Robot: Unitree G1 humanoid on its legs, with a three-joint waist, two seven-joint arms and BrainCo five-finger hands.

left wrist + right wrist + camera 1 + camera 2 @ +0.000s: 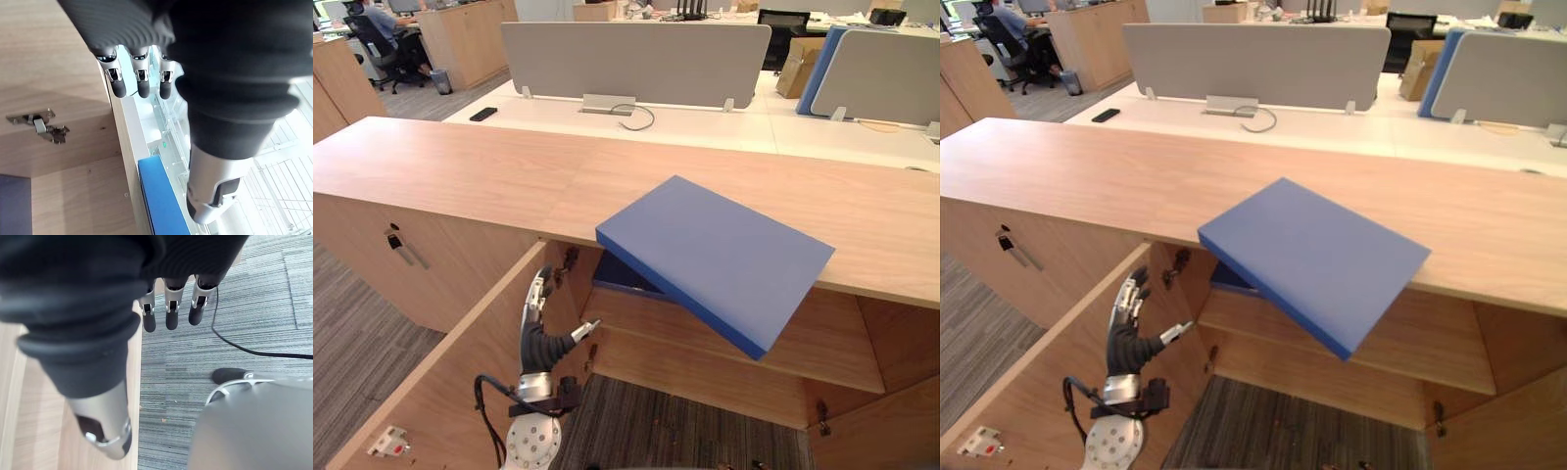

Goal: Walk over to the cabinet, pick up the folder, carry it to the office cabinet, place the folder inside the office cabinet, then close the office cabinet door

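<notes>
The blue folder (715, 259) lies tilted on the front edge of the wooden office cabinet's top (460, 166). Its near corner hangs out over the open compartment, and no hand touches it. A strip of its blue edge (161, 200) shows past my left hand in the left wrist view. My left hand (540, 333) hangs low in front of the opening, beside the inner face of the open left door (460, 382), fingers straight and empty. My right hand (171, 308) hangs relaxed and empty over the grey carpet (220, 396) next to a wooden edge.
Inside the cabinet a wooden shelf (744, 343) runs below the folder. The right door (891, 431) also stands open. Behind the cabinet are white desks with grey dividers (636, 59) and a cardboard box (798, 64). A person sits at the far left (386, 29).
</notes>
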